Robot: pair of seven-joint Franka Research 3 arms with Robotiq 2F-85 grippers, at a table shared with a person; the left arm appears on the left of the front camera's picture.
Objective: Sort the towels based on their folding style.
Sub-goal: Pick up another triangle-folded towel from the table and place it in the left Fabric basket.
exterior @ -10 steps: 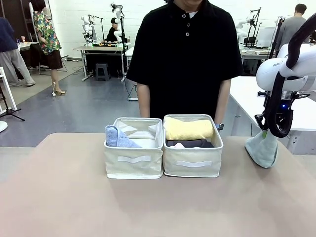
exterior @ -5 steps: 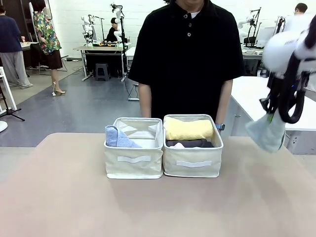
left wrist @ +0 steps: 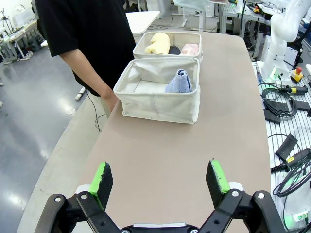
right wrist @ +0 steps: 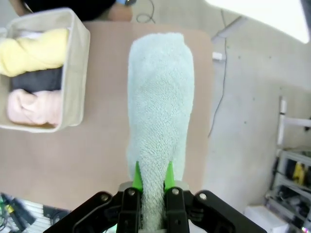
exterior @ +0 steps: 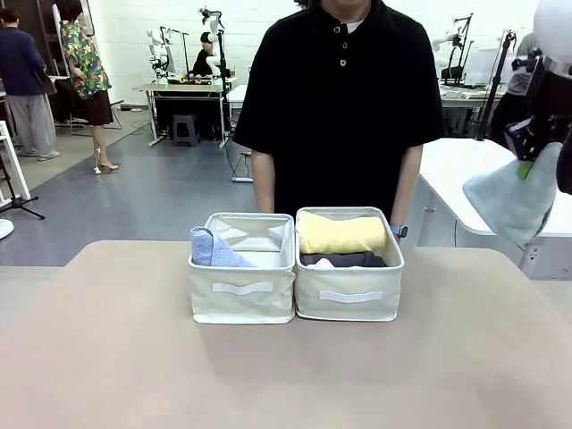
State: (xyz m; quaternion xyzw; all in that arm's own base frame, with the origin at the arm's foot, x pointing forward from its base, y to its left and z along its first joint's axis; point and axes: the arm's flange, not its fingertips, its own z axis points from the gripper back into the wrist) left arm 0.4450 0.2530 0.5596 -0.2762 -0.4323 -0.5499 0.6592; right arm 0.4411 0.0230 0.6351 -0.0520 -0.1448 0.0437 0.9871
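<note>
The right gripper (right wrist: 152,177) is clamped on the narrow end of the grey-teal towel (right wrist: 158,111), its two green pads pressed close together on the terry. The cone widens away from the fingers. In the front view this towel hangs in the air at the right edge of the picture, clear of the table (exterior: 107,357) and well apart from the two cream bins. From the right wrist it is seen over the table's far right corner, beside the right bin (exterior: 349,304). That bin holds rolled towels lying side by side: a yellow towel (exterior: 341,234) at the back, a dark grey towel (exterior: 344,260) next to it, and a pink towel (right wrist: 34,108) nearest the robot. The left bin (exterior: 241,299) touches the right one and holds a light blue towel (exterior: 210,248) folded as a cone, standing against its left wall. The left gripper (left wrist: 160,177) hovers above bare tabletop with its fingers spread wide apart, holding nothing. A person (exterior: 340,98) in a black shirt stands at the far side, just behind the bins.
</note>
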